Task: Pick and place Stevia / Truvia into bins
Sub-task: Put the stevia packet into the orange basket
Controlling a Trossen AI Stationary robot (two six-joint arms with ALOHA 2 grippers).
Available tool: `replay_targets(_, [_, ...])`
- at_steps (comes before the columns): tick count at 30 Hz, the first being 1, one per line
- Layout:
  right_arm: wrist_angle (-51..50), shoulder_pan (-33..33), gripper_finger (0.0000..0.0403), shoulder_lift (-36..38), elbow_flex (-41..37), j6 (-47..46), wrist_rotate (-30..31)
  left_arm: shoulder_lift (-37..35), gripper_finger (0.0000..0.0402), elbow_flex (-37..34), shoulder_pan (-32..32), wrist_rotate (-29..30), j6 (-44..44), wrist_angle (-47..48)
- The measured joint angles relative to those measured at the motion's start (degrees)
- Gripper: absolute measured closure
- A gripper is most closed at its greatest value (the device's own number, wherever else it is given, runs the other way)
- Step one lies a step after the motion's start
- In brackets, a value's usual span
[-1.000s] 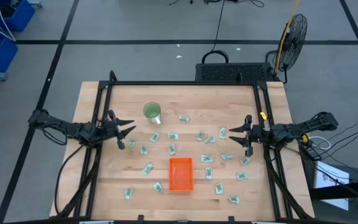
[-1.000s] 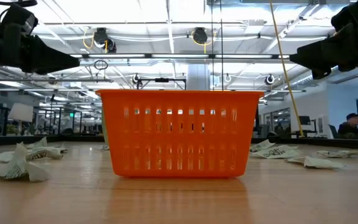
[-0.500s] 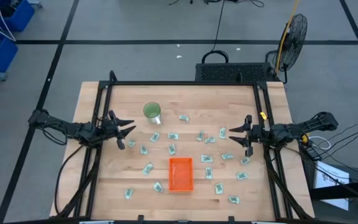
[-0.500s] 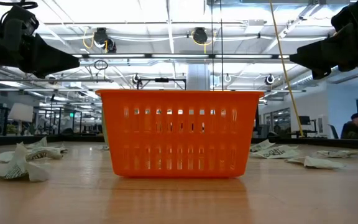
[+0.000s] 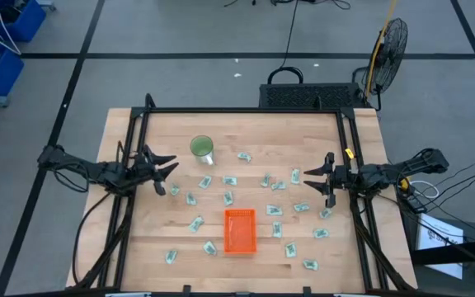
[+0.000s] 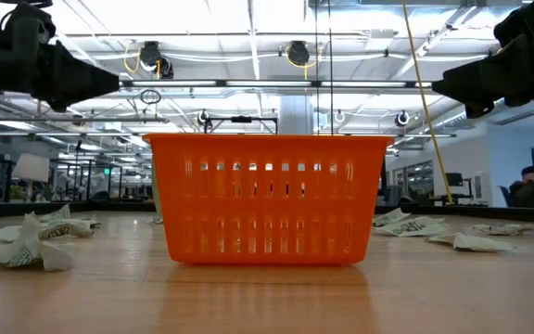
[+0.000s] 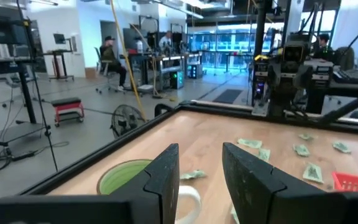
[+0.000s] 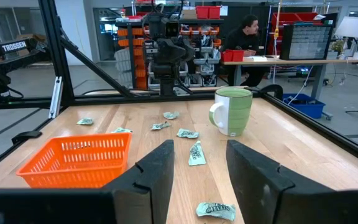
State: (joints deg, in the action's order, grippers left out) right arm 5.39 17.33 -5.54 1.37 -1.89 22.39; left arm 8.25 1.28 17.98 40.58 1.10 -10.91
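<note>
Hovering at nine o'clock, left gripper [image 5: 168, 171] fingers spread, empty. Right gripper [image 5: 311, 181] at three o'clock, fingers apart, empty. Sachets [image 5: 228, 197] scattered around orange tray [image 5: 239, 230], six o'clock of desk [image 5: 303, 132].

Table [image 5: 138, 239] fills centre of high view. Tray [image 5: 239, 230] sits lower centre of table. Sachets [image 5: 228, 197] scattered around tray, above it and on both sides; whether any lie inside cannot be told. Mug [image 5: 202, 148] at upper left of table, above sachet spread. Left gripper [image 5: 165, 172] at table's left edge, mid-height; right gripper [image 5: 313, 180] at right edge, mid-height, facing it. Fan [image 5: 390, 45] stands beyond table's upper right corner.
</note>
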Motion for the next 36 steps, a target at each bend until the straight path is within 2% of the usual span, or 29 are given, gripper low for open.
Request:
replay_targets(4, [-0.01,0.00,0.0261,0.01,0.00,0.00,0.01,-0.02,0.0273,2.84,0.00,-2.67,-2.29,2.62])
replay_targets(9, [0.00,-0.01,0.0261,0.02,0.00,0.72,0.02,2.44,0.0273,9.80,0.01,-5.16,-9.62,15.41])
replay_targets(14, [0.04,0.01,0.0261,0.01,0.00,2.84,0.01,11.19,0.0273,18.54,0.00,-9.19,-23.88,33.33])
replay_targets(18, [0.04,0.00,0.0261,0.01,0.00,3.17,0.01,20.92,0.0273,22.92,0.00,-14.71,-34.88,43.42])
replay_targets(22, [0.04,-0.01,0.0261,0.00,0.00,3.08,0.00,30.58,0.0273,23.27,0.04,-19.54,-40.82,47.77])
replay_targets(28, [0.04,0.01,0.0261,0.00,0.00,2.96,0.02,43.38,0.0273,23.25,0.00,-19.66,-40.39,48.57])
replay_targets(36, [0.04,-0.01,0.0261,0.00,0.00,2.16,0.00,52.87,0.0273,23.25,0.00,-17.98,-39.85,48.26])
